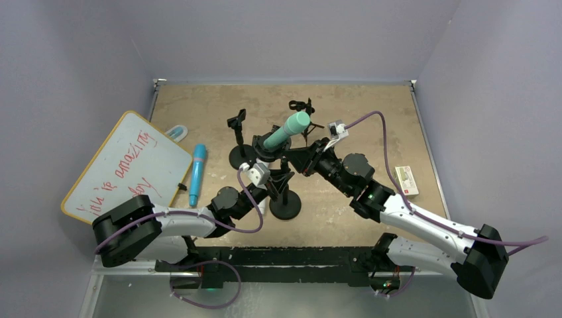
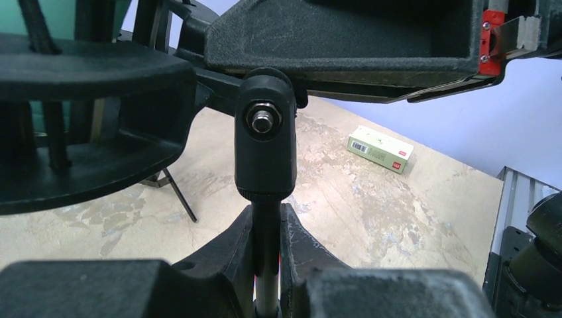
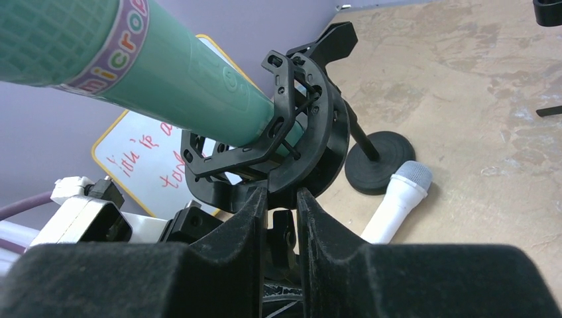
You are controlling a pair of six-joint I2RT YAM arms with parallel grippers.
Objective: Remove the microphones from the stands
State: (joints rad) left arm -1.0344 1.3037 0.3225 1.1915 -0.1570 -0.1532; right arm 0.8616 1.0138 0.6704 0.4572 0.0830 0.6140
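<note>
A teal microphone [image 1: 286, 130] lies tilted in the black shock mount [image 1: 268, 151] of a stand with a round base [image 1: 285, 207]. In the right wrist view the microphone [image 3: 179, 73] passes through the mount's ring [image 3: 301, 126]. My left gripper [image 1: 278, 183] is shut on the stand's thin pole [image 2: 266, 255], just below its black swivel joint [image 2: 266, 142]. My right gripper [image 1: 296, 159] reaches in from the right, and its jaws [image 3: 283, 199] are closing on the underside of the shock mount.
A second stand with a round base [image 1: 240, 156] stands behind, with a small black tripod [image 1: 301, 106] farther back. A white microphone [image 3: 397, 199] lies on the table. A blue microphone [image 1: 197, 174] and a whiteboard [image 1: 126, 165] are at the left, and a small box [image 1: 406, 180] at the right.
</note>
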